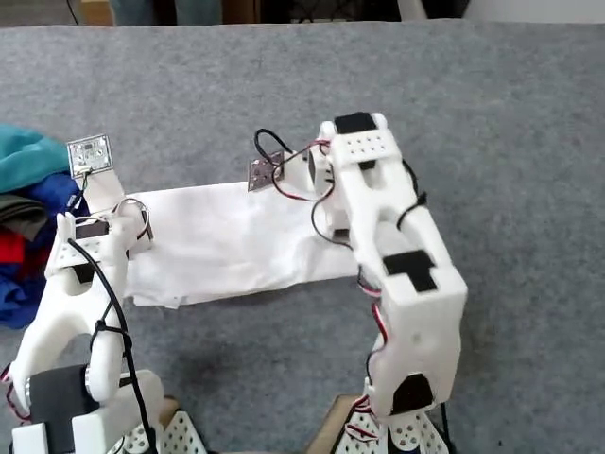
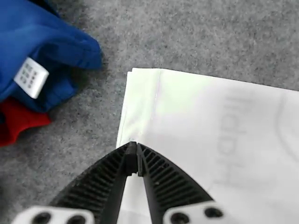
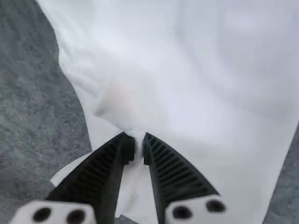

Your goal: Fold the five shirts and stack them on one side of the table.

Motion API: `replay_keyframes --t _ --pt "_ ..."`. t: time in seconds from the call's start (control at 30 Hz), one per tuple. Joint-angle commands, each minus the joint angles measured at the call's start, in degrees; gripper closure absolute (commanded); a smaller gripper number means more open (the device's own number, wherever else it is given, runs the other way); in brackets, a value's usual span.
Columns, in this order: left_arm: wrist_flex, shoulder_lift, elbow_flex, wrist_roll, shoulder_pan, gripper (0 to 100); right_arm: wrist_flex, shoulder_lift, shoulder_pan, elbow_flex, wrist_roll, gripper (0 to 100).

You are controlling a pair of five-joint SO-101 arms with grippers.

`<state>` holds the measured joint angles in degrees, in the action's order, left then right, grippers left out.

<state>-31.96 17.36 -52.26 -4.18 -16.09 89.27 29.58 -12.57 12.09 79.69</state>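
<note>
Coloured shirt pile (image 1: 43,189) partly off-frame.

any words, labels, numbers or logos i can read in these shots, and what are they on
Faint grey lettering on the white shirt, left wrist view: it seems to show through the cloth reversed and is too faint to read.
White tag on the blue garment: rows of tiny marks, too small to read.
So there are two printed items, and neither can be quoted.
</note>
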Motion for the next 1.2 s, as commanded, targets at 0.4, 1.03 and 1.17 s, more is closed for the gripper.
replay_keyframes --t 0.4,1.03,1.17 --pt "0.0 0.2 2.1 0.5 0.7 97 3.7 8.0 3.7 29.1 -20.9 76.6" --pt "-18.7 -1.8 16.2 0.5 -2.8 76 -13.1 -34.5 22.9 -23.0 -43.6 98.5" --pt "-20.3 -8.7 19.5 4.4 -3.1 75 -31.4 -35.5 24.7 -40.0 -52.3 98.5"
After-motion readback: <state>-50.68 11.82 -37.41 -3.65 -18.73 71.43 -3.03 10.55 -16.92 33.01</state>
